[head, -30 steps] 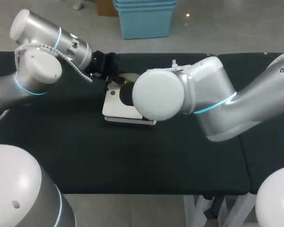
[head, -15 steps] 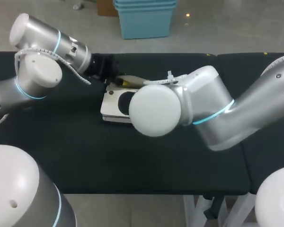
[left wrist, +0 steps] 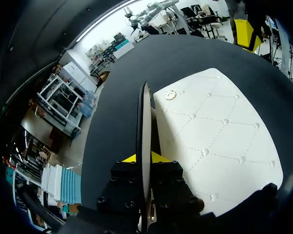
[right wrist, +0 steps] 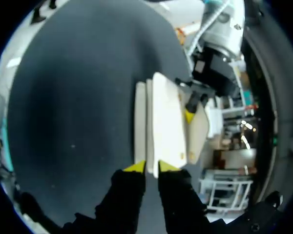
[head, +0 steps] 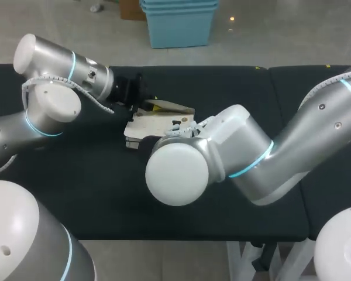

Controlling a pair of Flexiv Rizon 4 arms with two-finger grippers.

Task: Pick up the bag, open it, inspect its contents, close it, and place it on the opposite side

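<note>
The white quilted flat bag (head: 158, 124) lies on the black worktop (head: 76, 175), its flap (left wrist: 145, 122) raised and clamped in the left claw (left wrist: 145, 158), while the right claw (right wrist: 152, 167) opens beside the bag's edge.

This seems to be a robot laboratory. A silver left arm (head: 47, 99) with a glowing blue ring enters at the left of the head view and a similar right arm (head: 251, 158) at the right, both above a black-covered table (head: 105, 193).
</note>
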